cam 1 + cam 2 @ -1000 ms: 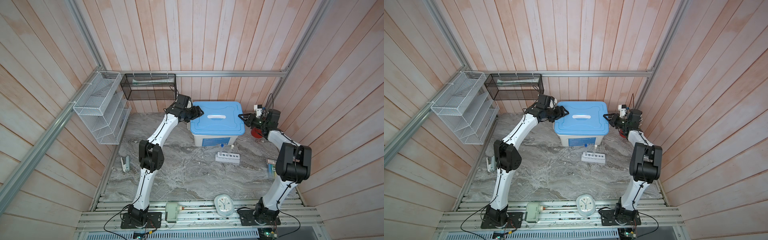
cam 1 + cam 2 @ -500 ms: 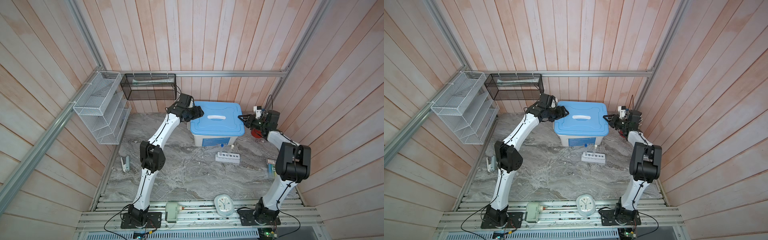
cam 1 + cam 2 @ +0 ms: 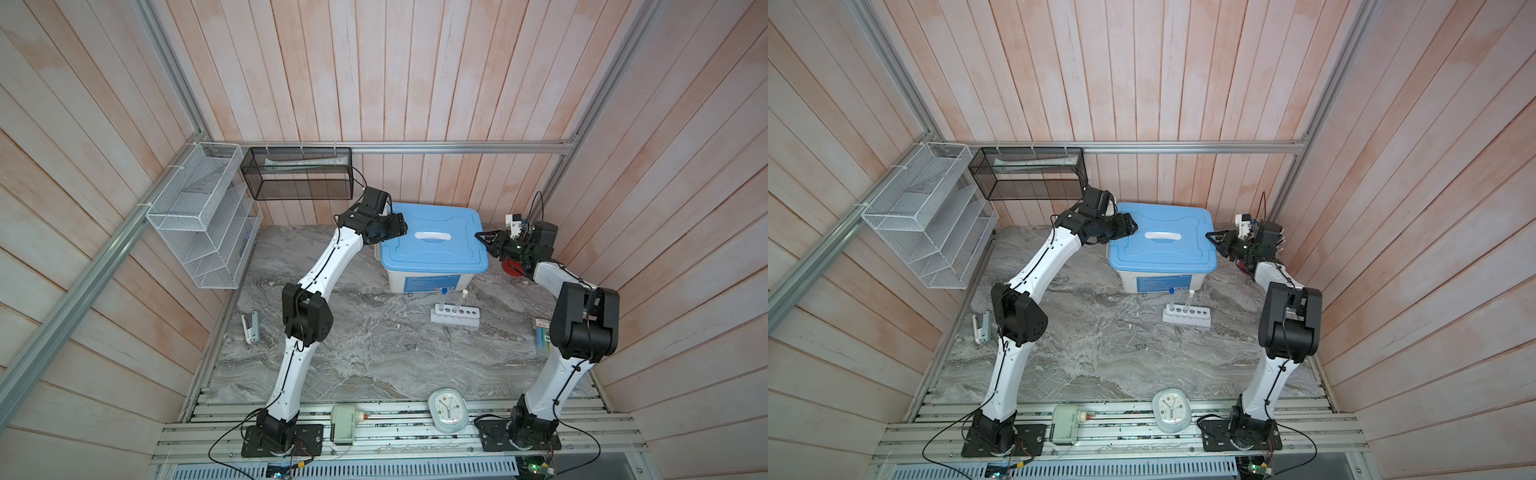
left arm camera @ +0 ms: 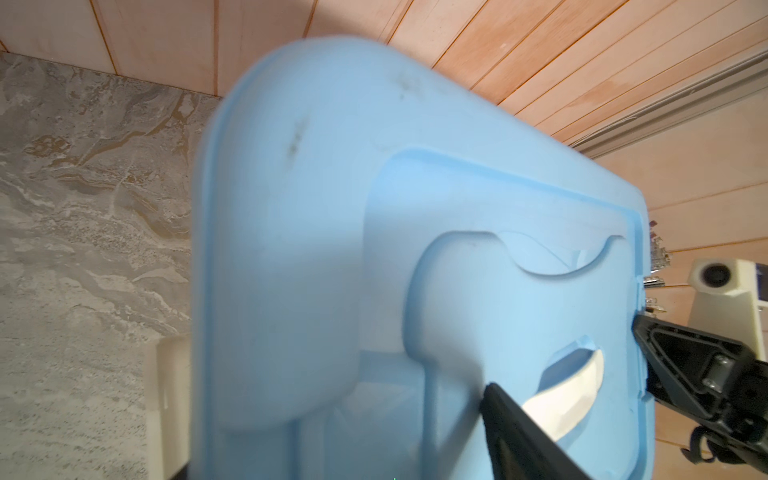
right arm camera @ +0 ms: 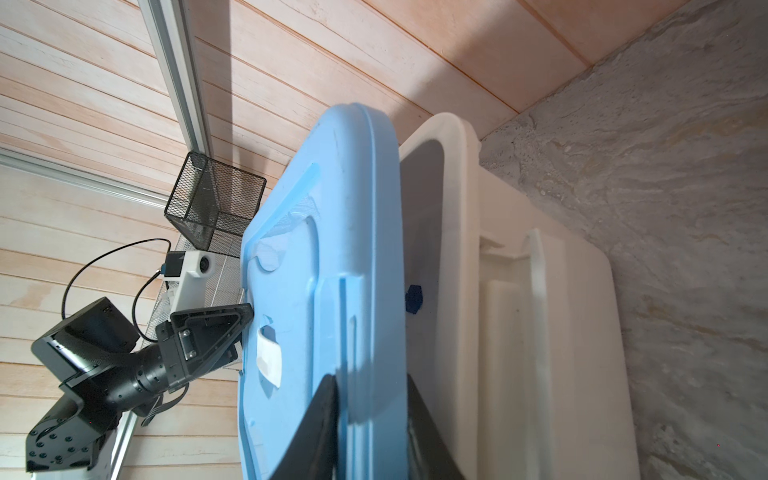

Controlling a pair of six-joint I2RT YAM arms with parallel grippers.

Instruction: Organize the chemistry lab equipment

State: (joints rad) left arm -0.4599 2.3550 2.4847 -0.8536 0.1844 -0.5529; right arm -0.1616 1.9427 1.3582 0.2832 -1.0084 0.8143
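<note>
Now | plank-walled marble tabletop [image 3: 374, 345] | left end effector [image 3: 401, 227] apart | right end effector [image 3: 482, 238] clamping lid [image 3: 436, 254]

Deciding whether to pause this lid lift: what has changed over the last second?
The left gripper has crept slightly rightward, toward the left edge of the blue lid, jaws open; nothing was newly taken or let go. The right gripper stays clamped on the lid's right rim. The white bin, rack, blue-capped tube, white-capped tube and clock have not moved.
</note>
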